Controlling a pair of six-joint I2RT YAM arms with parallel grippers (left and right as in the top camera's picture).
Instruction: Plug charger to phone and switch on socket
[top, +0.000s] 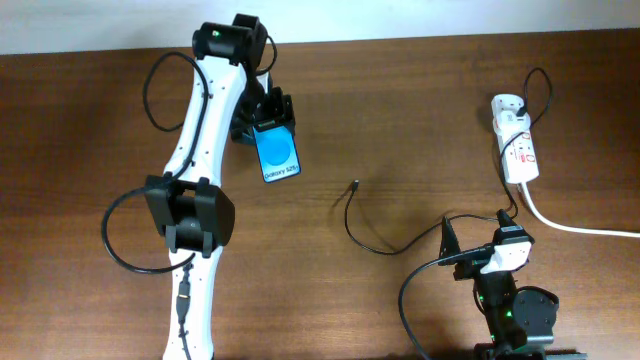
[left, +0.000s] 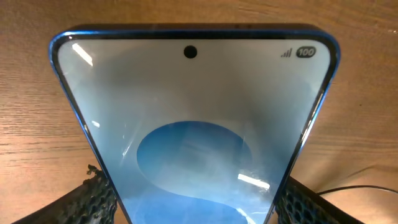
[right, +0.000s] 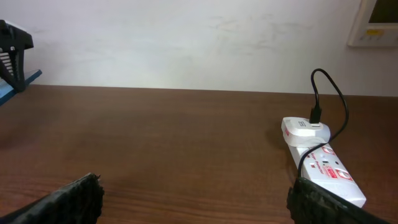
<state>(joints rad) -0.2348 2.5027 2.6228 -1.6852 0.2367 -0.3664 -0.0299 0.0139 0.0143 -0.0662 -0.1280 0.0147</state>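
Overhead, the left gripper (top: 272, 122) grips the phone (top: 278, 157); the charger's tip lies loose between the arms, unplugged. Left wrist: its fingers (left: 87, 199) pinch the phone's edges. Right wrist: the right gripper (right: 196, 191) gapes empty, socket (right: 320, 165) ahead; next it likely must fetch the charger's tip

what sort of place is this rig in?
Probably an office or lab room: a wooden table, a plain white wall behind it, and what looks like a wall-mounted control panel.

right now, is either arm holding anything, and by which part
the left gripper holds the phone by its two long edges; right gripper holds nothing.
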